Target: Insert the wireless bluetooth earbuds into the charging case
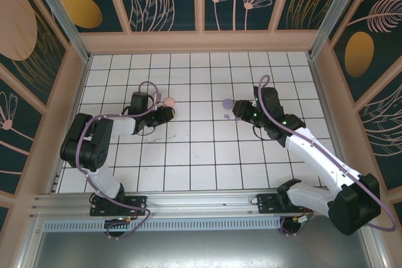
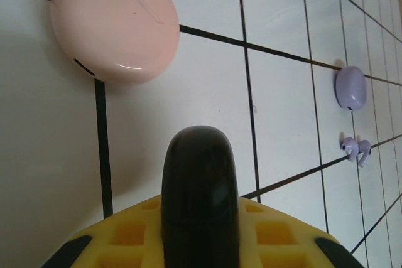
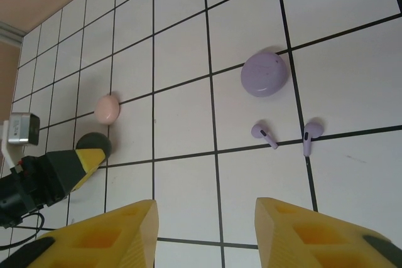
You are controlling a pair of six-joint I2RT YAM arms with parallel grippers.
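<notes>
1. Left wrist view: the left claw pinches a glossy black rounded plastic case, held on edge.
2. Beyond it, a round pink plastic case lies shut on the white tiled desk.
3. Right wrist view: the right claw hangs spread over bare desk tiles.
4. Just ahead, two small lavender stemmed earbuds lie on the desk, a little apart from each other, beside a shut round lavender plastic case.

The counter was white tile, black grid lines. One pink case, lavender case, lavender earbuds just beside the lavender case, glossy black case. The walls were dark teal with peach and gold floral prints.
</notes>
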